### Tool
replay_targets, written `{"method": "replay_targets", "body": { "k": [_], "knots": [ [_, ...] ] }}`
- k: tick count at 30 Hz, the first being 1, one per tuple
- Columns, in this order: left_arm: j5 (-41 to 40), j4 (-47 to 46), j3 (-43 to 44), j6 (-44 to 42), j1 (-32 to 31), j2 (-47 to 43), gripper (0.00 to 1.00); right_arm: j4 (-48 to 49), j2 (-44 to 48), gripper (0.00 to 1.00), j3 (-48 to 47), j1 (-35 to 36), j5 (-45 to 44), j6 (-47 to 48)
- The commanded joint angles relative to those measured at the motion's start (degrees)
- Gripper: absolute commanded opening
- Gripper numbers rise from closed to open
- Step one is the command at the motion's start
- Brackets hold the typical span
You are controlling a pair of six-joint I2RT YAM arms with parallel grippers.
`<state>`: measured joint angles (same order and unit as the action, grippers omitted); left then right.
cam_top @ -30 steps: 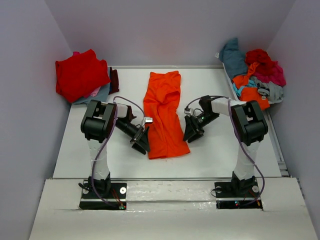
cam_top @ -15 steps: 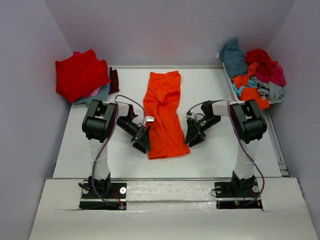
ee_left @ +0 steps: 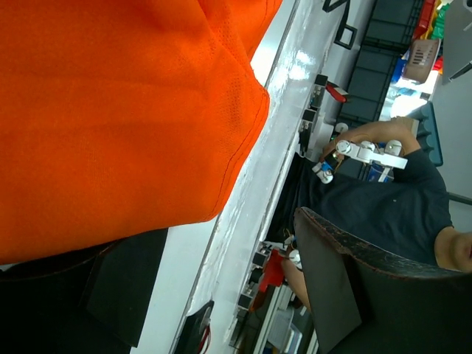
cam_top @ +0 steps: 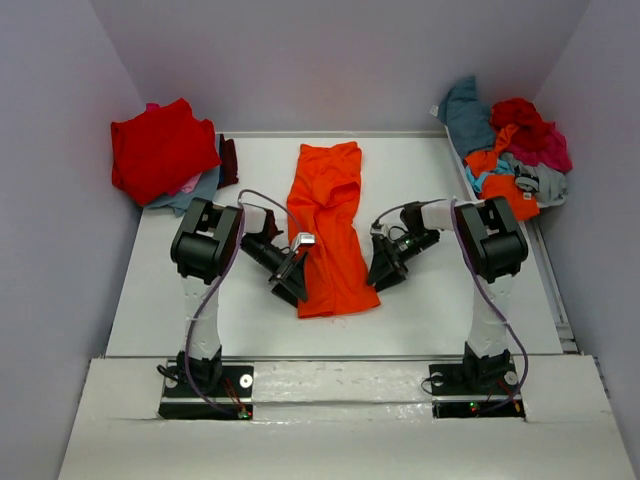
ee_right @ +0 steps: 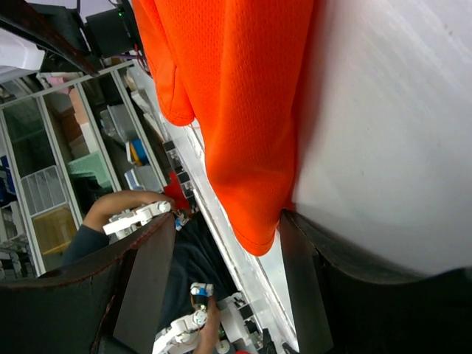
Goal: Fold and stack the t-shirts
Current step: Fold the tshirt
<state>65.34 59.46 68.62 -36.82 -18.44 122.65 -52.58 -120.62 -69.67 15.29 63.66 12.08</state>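
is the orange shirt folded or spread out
Partly folded: the orange t-shirt lies as a long narrow strip, no sleeves sticking out.

orange t-shirt (cam_top: 328, 232) is laid flat in the middle of the table (cam_top: 440, 300), folded lengthwise into a long wrinkled strip. red t-shirt (cam_top: 158, 148) is folded atop a small stack (cam_top: 197, 187) far left. crumpled mixed-colour shirts (cam_top: 510, 150) are heaped far right.
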Motion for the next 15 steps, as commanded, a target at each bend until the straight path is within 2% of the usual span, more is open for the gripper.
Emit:
{"method": "replay_targets", "body": {
  "k": [1, 15],
  "knots": [
    [-6.0, -8.1, 1.0, -3.5, -1.2, 2.7, 0.84, -0.9, -1.1, 0.64, -2.6, 0.2, 2.6, 0.9],
    [-6.7, -9.4, 0.4, -2.2, -1.7, 2.9, 0.81, -2.1, -2.4, 0.57, -3.2, 4.0, 3.1, 1.8]
  ]
}}
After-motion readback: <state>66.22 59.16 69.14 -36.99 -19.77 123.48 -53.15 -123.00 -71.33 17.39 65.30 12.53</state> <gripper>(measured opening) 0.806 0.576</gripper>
